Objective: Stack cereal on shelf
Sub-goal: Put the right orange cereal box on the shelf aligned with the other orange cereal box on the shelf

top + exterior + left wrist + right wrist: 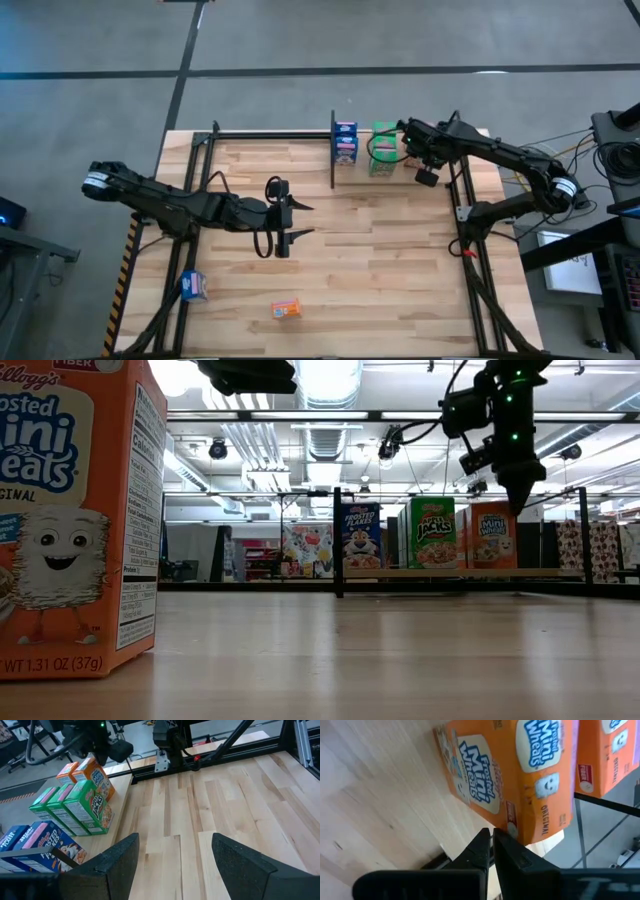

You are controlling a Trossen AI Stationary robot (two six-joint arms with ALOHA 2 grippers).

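Observation:
The shelf point(540, 572) stands at the table's far edge, with a black upright divider point(332, 150). Blue point(361, 540), green point(432, 532) and orange cereal boxes point(490, 535) stand upright on its board, right of the divider. My right gripper point(520, 495) is shut and points down just above and beside the orange boxes point(485, 775). My left gripper point(292, 220) hangs open over the table's middle and touches nothing. A loose blue box point(193, 286) and a loose orange box point(286, 309) lie near the table's near edge. The orange one fills the low view's left point(75, 520). My right gripper has its shut fingertips point(485, 845) next to the top corner of the nearest orange box point(525, 827), coming from above. Whether they touch it, I cannot tell.
Black frame rails run along the table's left side point(190, 170) and right side point(462, 190). Bare wood point(225, 795) lies between my left gripper and the shelf. Cables and equipment point(610, 150) sit beyond the right edge.

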